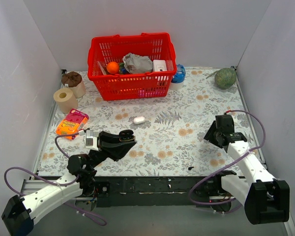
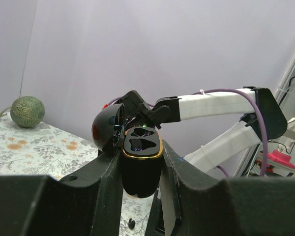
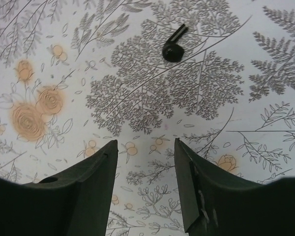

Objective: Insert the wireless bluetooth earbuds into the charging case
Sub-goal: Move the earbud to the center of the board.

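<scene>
Case held open, earbud waiting
Our left claw (image 2: pixel 140 166) clamps the charging case (image 2: pixel 141 147), lid open, presumably to present its sockets for loading; our right claw (image 3: pixel 146 162), jaws apart, hovers over the tabletop (image 3: pixel 64 59) with one earbud (image 3: pixel 173 49) lying just ahead, ungrasped.

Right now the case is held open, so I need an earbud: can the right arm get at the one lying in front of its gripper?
Probably yes: the right gripper is open and empty, and the earbud lies alone on the tablecloth ahead, nothing between them.
</scene>
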Tool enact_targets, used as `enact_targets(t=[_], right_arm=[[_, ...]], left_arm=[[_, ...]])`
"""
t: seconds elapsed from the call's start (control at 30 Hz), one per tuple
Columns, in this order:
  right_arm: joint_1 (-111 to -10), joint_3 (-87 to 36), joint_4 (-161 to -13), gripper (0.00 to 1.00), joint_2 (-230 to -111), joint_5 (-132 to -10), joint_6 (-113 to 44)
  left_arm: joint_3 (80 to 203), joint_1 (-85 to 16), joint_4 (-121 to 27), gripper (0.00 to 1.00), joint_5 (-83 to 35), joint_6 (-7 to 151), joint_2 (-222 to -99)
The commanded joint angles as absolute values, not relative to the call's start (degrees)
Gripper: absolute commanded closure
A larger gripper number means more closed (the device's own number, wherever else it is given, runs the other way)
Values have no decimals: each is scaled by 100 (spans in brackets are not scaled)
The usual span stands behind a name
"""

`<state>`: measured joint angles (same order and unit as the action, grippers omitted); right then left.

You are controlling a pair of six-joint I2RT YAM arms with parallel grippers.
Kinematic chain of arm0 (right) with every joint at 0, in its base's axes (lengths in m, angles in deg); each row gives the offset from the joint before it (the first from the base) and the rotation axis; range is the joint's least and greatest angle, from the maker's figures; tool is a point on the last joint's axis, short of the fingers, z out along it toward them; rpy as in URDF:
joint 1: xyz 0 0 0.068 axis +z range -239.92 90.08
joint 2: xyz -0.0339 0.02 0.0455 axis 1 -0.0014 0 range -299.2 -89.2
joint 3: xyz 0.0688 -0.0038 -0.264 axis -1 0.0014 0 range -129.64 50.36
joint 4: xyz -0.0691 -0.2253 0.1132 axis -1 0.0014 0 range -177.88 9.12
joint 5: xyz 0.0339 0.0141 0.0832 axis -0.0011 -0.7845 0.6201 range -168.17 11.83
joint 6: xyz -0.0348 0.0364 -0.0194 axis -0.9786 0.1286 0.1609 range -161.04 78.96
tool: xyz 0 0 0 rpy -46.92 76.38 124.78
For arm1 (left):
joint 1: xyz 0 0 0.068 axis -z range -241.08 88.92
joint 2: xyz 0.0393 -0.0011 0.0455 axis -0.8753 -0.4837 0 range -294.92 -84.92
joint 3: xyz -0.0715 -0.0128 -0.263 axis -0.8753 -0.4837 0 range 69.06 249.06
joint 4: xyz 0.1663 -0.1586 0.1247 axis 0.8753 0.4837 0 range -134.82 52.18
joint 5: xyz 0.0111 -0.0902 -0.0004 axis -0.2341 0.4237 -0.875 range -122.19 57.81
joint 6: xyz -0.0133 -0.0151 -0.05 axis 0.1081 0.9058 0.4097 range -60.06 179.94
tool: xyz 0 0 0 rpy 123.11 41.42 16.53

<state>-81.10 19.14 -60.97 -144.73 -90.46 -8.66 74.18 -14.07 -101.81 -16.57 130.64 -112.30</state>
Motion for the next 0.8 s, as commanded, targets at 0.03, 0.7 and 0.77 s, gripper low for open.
enact_targets(t=[0.03,0.7,0.77], right_arm=[[-8368,1785,-6503,41,-14747,-9625,-290],[-8640,1187,-7031,41,-16680,-10524,-61],[-8658,1107,-7057,42,-16795,-10532,-131]], left_arm=[[7398,-1388,-10283,100,-1742,13131,-11270],[7468,-1388,-9826,100,-1795,12753,-10918],[7486,-1388,-9721,100,-1804,12727,-10848]])
